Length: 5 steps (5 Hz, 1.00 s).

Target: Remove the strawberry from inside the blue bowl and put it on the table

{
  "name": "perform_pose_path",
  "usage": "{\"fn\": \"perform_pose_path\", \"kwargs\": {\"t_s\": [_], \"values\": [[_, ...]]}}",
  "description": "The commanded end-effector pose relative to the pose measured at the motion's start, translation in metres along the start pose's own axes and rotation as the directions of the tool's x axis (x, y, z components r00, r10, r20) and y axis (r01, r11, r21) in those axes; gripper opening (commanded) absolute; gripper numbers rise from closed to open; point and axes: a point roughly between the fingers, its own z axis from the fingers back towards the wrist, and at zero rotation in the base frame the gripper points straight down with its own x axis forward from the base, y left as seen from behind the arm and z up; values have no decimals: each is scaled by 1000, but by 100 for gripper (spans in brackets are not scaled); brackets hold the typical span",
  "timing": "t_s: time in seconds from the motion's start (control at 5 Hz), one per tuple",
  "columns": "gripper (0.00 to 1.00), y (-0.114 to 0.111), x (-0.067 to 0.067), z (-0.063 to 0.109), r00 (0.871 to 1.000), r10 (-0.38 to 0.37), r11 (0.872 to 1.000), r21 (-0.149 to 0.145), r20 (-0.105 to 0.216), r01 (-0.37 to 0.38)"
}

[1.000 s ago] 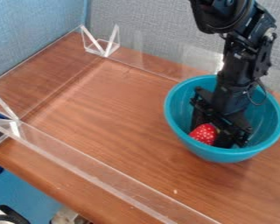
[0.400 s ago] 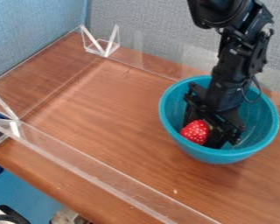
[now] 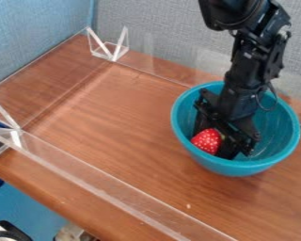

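Note:
The red strawberry is inside the teal-blue bowl, at its left side. My black gripper reaches straight down into the bowl and is shut on the strawberry, whose red body shows between and just left of the fingers. The bowl rests at the right end of the reddish-brown table. The fingertips are partly hidden by the bowl's near wall and the berry.
Low clear acrylic walls edge the table along the front and left, with clear corner brackets at the back left. A blue-grey wall stands behind. Open wood lies to the left of the bowl.
The strawberry, held in the gripper, has shifted slightly left and up within the bowl; the bowl also seems nudged a little to the left.

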Motion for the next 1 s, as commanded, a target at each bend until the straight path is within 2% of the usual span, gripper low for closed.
{"fn": "perform_pose_path", "kwargs": {"t_s": [0.0, 0.8], "values": [[0, 11, -2, 25, 997, 17, 1000, 21, 73, -19], [0, 19, -13, 31, 997, 15, 999, 36, 70, -17]]}}
